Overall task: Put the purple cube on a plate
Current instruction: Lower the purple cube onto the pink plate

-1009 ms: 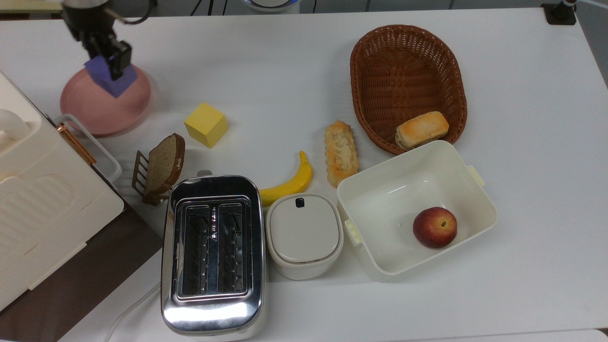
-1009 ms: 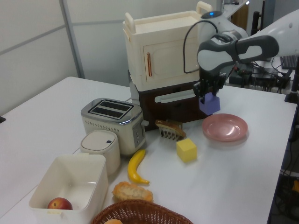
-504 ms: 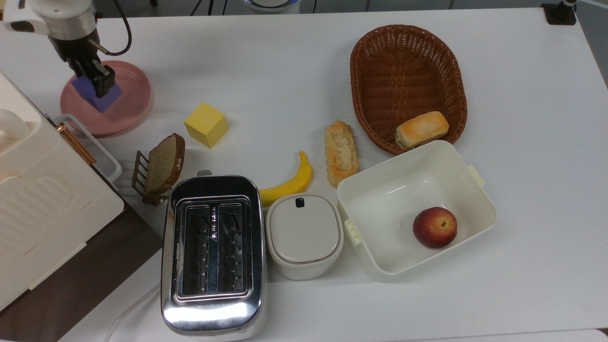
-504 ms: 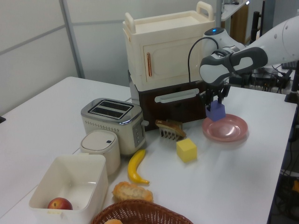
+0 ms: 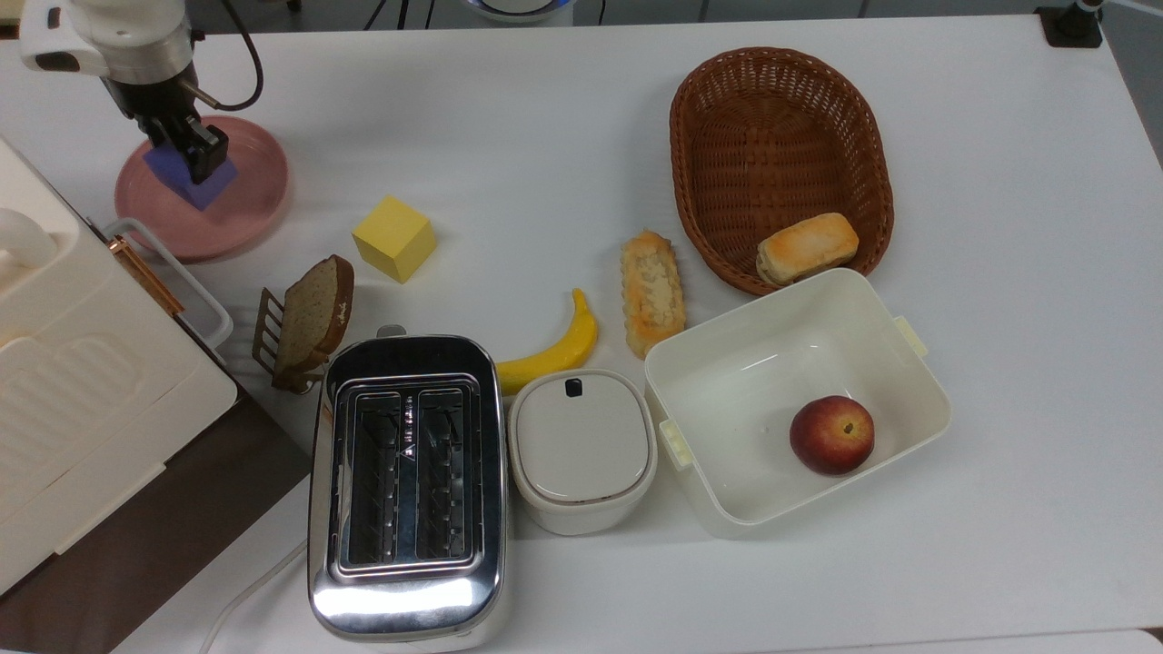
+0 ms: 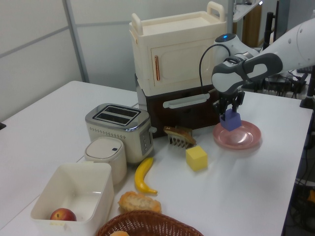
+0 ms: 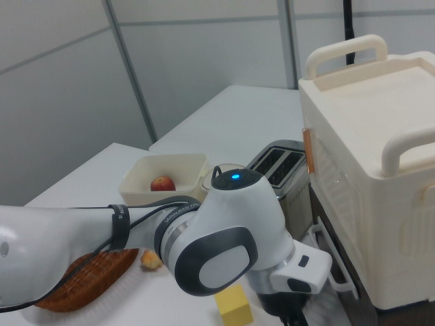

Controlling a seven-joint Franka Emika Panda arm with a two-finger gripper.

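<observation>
Closed on the purple cube [image 5: 193,178], the gripper [image 5: 194,154] has its two dark fingers pressed against opposite faces of the block, and in the left view the cube [image 6: 231,119] is over the plate [image 6: 245,138]; whether it touches the surface cannot be told. The dusty-pink plate [image 5: 243,202] lies near the top view's left edge, close to a large cream cabinet [image 5: 64,363]. Just beyond the plate toward the top view's right stands the yellow cube [image 5: 393,238], and below that a slice of brown bread [image 5: 313,313] leans in a small rack beside a chrome toaster [image 5: 406,481]. Next come a banana [image 5: 554,346], a lidded cream canister [image 5: 581,445] and a bread roll [image 5: 651,289]. Farther toward the top view's right, a brown wicker basket [image 5: 727,109] holds a bun [image 5: 807,246], and a cream tub [image 5: 727,381] holds an apple [image 5: 831,434].
</observation>
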